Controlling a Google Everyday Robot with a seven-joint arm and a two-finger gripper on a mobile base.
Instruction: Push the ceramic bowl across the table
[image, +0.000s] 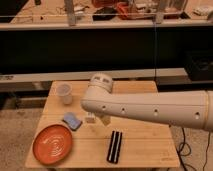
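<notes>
Bowl (52, 145) sits flat on the table (150, 147), in the near left corner, at about 7 o'clock on the tabletop. It lies at about 8 o'clock from the gripper (105, 120), near it but not touching it. The bowl is round, so it has no long side and points no way along the table. Its open side faces up, and pale rings curl round inside it.

At 3 o'clock from the bowl lies a black bar (115, 146). Its long side runs from near to far, and it is apart from the bowl.

A little farther back, at 1 o'clock from the bowl, is a blue sponge (72, 120), just beside the rim.

The gripper hangs over the middle of the table, at 3 o'clock from the sponge. Most of it hides under the big white arm (150, 107), which reaches in from 3 o'clock. Only a small bit peeks out below the arm. The gripper is spread wide. I cannot tell if it touches anything, and I see nothing held in it. Just to its left stands a white bottle (90, 118), with its top hidden by the arm.

Farther back, at 11 o'clock on the table, stands a white cup (64, 93).
</notes>
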